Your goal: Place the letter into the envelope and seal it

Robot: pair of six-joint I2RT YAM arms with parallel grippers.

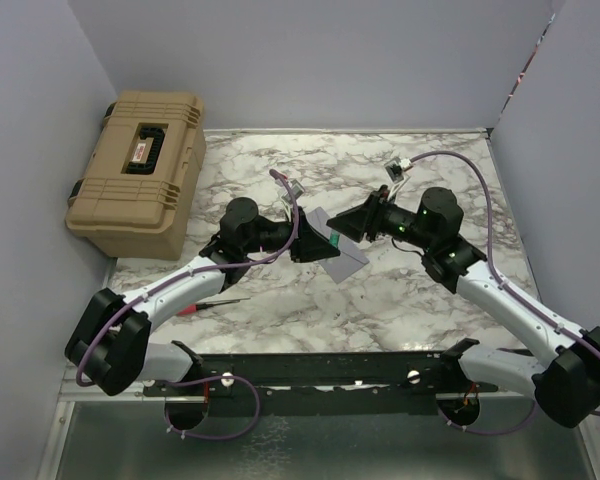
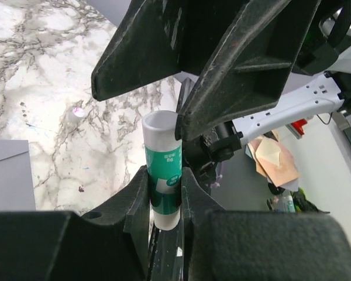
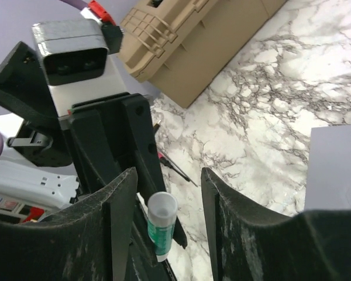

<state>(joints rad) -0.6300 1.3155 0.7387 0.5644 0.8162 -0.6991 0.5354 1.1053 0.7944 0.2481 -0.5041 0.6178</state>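
**Left end effector (image 2: 164, 178) clenched on a glue stick above the envelope**

In the left wrist view, the left end effector's own two black fingers (image 2: 137, 202) are closest. They press from both sides on the green-labelled body of a glue stick (image 2: 162, 161). The stick lies crosswise between them, and its white end sticks out past the fingertips.

The right end effector (image 3: 168, 187) faces it from the right with its fingers spread. One finger stands on each side of the stick's white end. The right wrist view shows a gap on both sides. In the left wrist view one finger looks pressed against the white end, so I cannot tell whether there is contact.

From above, the two arms reach in from the near left and near right and meet over the middle of the marbled surface (image 1: 310, 310). The grey-lilac envelope (image 1: 346, 257) lies flat there, turned at an angle. Its left part is hidden under the left end effector, and its right corner shows just beneath the right one.

A tan hard case (image 1: 140, 170) sits at the far left corner of the surface. A thin red-handled tool (image 1: 205, 305) lies on the near left of the surface beside the left arm. A black mounting rail (image 1: 320, 365) runs along the near edge between the two arm bases.
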